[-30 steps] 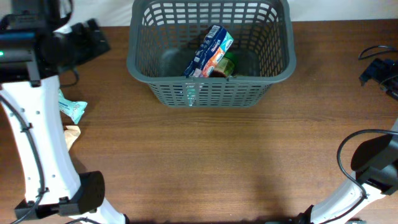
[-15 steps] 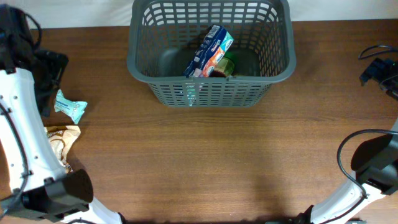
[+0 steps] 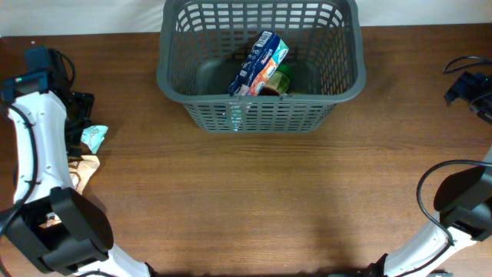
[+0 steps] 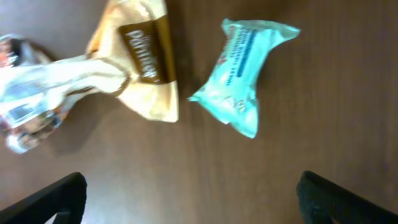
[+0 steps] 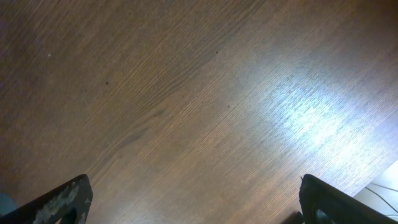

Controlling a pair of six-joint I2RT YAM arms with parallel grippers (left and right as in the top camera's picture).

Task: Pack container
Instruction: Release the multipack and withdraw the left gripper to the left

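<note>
The dark grey container point(image 3: 174, 85) stands at the back middle of the table. Inside it lie a blue and white packet point(image 3: 258, 61) and a green-lidded can point(image 3: 280, 79). My left gripper point(image 3: 77, 115) is open and empty above the table's left side, just over a teal wrapped packet point(image 3: 94, 137) and a tan snack bag point(image 3: 83, 169). In the left wrist view the teal packet point(image 4: 242, 74) and the tan bag point(image 4: 140, 62) lie beyond the wide-apart fingers point(image 4: 193, 199). My right gripper point(image 3: 470, 91) is open and empty at the far right point(image 5: 196, 199).
The tan bag has a clear crumpled end with printed wrapping point(image 4: 25, 93) on its left. Black cables point(image 3: 461, 65) run by the right gripper. The arm bases sit at the front left point(image 3: 58, 238) and front right point(image 3: 461, 200).
My left arm has swung from the back left, down over the teal packet and tan bag. The container, its contents and the right arm have not moved.
</note>
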